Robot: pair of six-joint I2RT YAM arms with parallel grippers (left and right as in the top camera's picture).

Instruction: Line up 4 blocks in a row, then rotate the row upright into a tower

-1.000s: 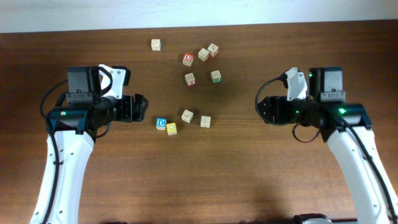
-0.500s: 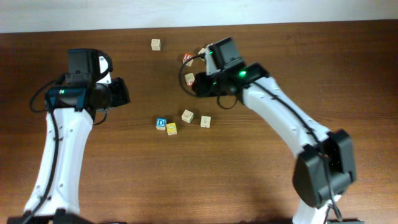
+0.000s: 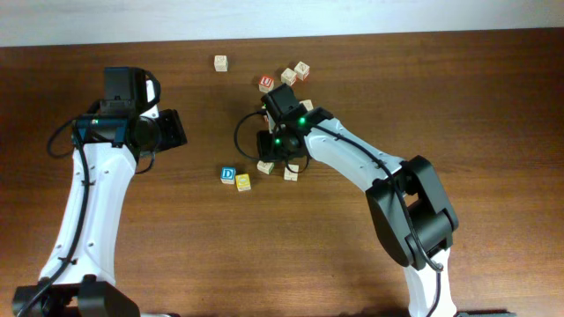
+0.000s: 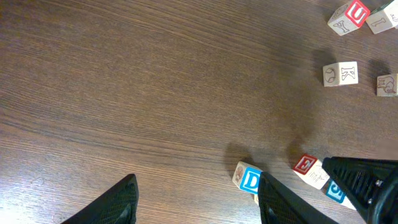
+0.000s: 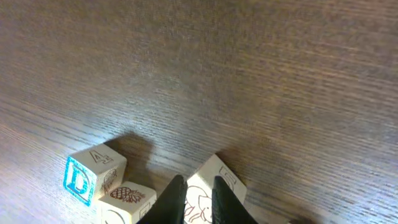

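Observation:
Four blocks lie in a loose row mid-table: a blue "D" block [image 3: 228, 175], a yellow-faced one [image 3: 242, 182], and two pale wooden ones [image 3: 265, 166] [image 3: 291, 173]. My right gripper [image 3: 270, 151] reaches in from the right and hangs over the left pale block. In the right wrist view its fingers [image 5: 199, 184] stand almost together on top of that block's elephant face [image 5: 214, 186], with the "D" block [image 5: 87, 177] to the left. My left gripper [image 3: 174, 130] is open, left of the row; the "D" block [image 4: 249, 179] lies just beyond its right finger [image 4: 280, 199].
More cubes sit toward the back: a red "U" cube [image 3: 266, 83], two pale ones [image 3: 288, 76] [image 3: 302, 69] and a lone pale one [image 3: 220, 62]. The right arm [image 3: 352, 158] crosses the table over the green cube's spot. Bare wood lies in front.
The right gripper moved in from the right onto the left pale block, and its jaws closed. The left gripper barely shifted and stays open.

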